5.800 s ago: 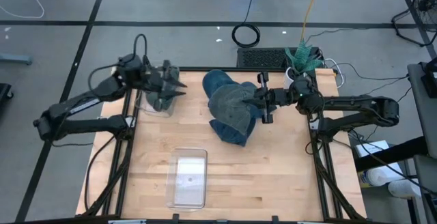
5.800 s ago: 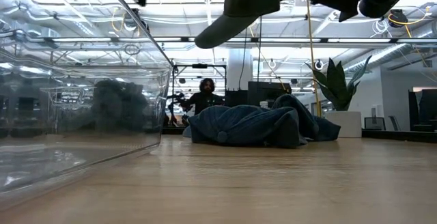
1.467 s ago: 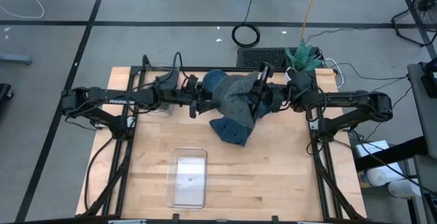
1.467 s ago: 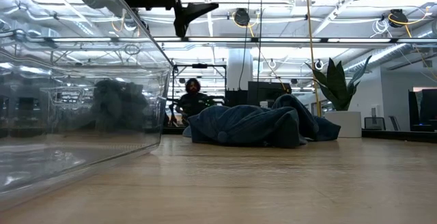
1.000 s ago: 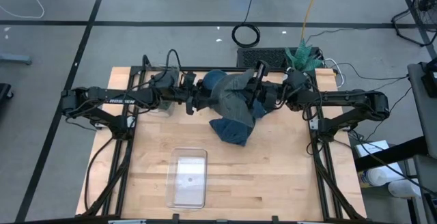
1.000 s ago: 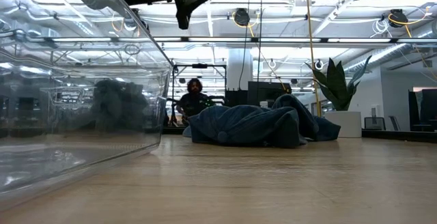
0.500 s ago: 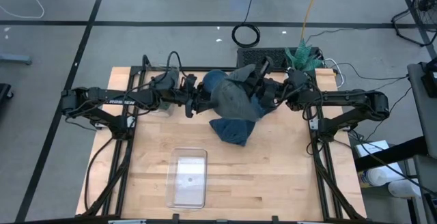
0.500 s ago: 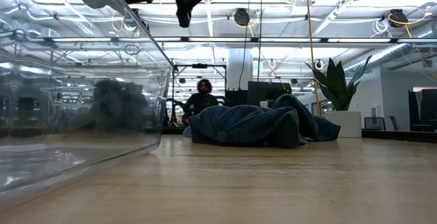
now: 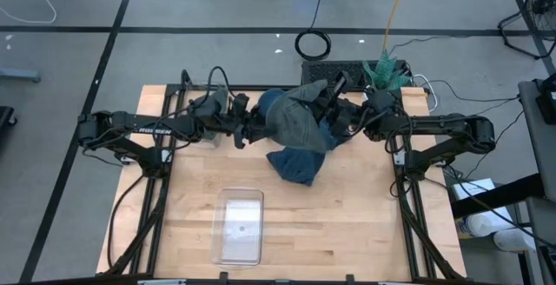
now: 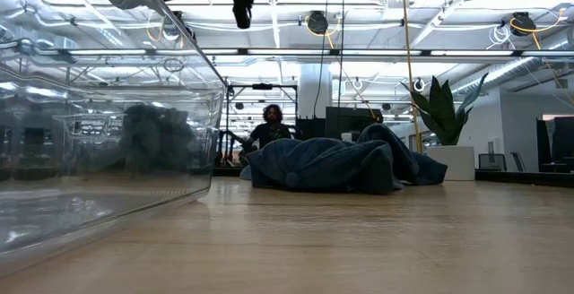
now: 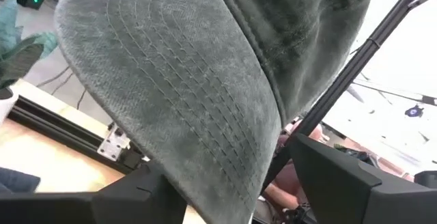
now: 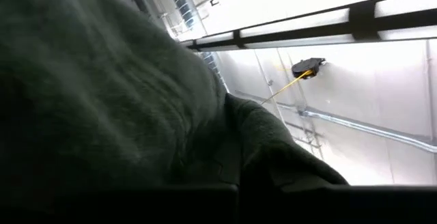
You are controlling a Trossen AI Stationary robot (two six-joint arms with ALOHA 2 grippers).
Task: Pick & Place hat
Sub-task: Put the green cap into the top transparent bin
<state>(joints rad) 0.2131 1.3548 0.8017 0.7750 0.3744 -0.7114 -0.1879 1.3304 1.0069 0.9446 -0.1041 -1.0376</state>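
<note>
A grey-green cap is held up in the air above the far middle of the wooden table, between the two arms. The right end effector is clamped on the cap's far side, fingers together on the fabric; in the right wrist view the cloth fills most of the frame. The left end effector reaches in from the other side, and in the left wrist view the cap's stitched brim sits between its two dark fingers, which stand apart on either side of it; whether they press on the brim cannot be told. Under the cap, a pile of dark blue cloth lies on the table, seen in the low view as a rumpled heap. A clear plastic bin rests on the near part of the table, well apart from the cap. In the low view a person sits in the room behind the table, and a potted plant stands beyond the heap.
</note>
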